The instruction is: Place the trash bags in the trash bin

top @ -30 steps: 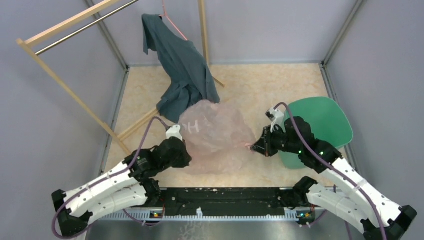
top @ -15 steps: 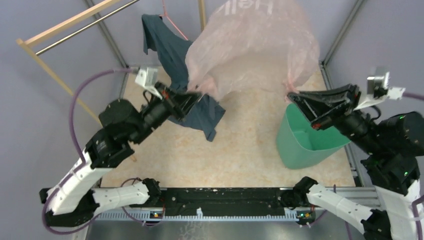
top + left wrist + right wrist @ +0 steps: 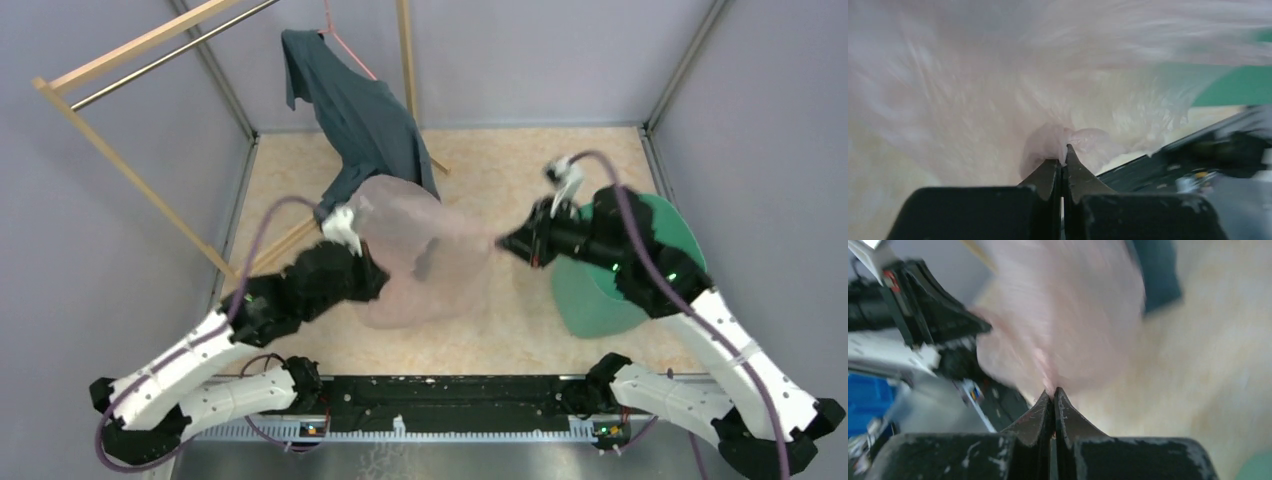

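Overhead and wrist views, ordered by size.

The table [image 3: 540, 160] has a pale marbled surface and is walled by grey panels on three sides. A wooden rack [image 3: 120, 160] with a metal rail leans across the far left corner. A dark blue-grey shirt [image 3: 365, 125] hangs from its far end, the hem reaching down towards mid-table.

The pink trash bag [image 3: 425, 265] is a crumpled translucent film spread at mid-table between the two arms. Its far edge overlaps the shirt's hem in the overhead view, though whether they touch cannot be told. The bag lies wholly outside the bin, to its left.

The green trash bin [image 3: 588, 298] sits at the right side near the wall. The right forearm crosses over it, hiding much of its rim from above.

The left gripper [image 3: 1063, 154] is clenched on a bunched fold of the bag's left side, with film gathered right at the fingertips (wrist view, blurred). The right arm and a strip of green show beyond the film.

The right gripper [image 3: 1053, 394] is pinched tight on the bag's right corner, which is drawn to a point just beside the bin's left wall. Its wrist view looks back through the film towards the left arm and the shirt — both blurred.
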Controlling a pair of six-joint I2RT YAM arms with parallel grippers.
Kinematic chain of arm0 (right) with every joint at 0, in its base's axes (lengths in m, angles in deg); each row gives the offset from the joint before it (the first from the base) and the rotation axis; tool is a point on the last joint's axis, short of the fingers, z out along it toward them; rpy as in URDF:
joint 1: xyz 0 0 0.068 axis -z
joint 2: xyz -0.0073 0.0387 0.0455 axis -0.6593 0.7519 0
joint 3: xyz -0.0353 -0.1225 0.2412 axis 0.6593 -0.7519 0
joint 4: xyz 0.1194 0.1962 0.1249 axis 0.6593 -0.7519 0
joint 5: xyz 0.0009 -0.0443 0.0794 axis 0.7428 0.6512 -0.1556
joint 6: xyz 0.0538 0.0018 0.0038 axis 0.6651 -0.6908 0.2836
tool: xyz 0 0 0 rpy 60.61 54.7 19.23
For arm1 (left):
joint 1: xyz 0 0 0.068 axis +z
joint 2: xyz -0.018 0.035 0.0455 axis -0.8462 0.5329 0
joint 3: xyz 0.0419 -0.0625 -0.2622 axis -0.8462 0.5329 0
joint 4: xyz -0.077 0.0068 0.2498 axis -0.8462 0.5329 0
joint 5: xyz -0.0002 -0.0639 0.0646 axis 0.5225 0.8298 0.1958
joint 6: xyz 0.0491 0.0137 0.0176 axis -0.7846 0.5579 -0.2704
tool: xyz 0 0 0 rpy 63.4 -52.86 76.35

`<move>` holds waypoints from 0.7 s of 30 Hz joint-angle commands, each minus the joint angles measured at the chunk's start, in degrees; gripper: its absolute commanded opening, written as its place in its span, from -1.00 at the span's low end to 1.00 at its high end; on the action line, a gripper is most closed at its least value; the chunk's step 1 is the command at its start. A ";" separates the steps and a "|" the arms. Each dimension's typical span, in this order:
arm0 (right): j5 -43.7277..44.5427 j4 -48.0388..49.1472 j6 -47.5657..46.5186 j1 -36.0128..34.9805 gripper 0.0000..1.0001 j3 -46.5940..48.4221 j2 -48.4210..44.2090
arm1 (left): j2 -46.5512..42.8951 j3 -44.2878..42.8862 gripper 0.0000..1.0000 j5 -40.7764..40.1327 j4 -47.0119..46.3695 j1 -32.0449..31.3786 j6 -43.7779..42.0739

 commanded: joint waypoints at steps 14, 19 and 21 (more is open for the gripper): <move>-9.78 7.23 -3.29 -0.08 -1.00 -0.55 -3.88 | 4.73 -14.02 -1.00 -7.79 9.51 0.00 -4.50; -5.64 6.22 -4.20 -0.08 -1.00 -0.84 -7.44 | -2.06 -13.71 -1.00 -4.40 14.96 0.00 -3.55; -5.50 6.35 -6.13 -0.06 -1.00 3.12 -4.11 | -4.54 -16.01 -1.00 -4.32 9.66 0.00 -6.16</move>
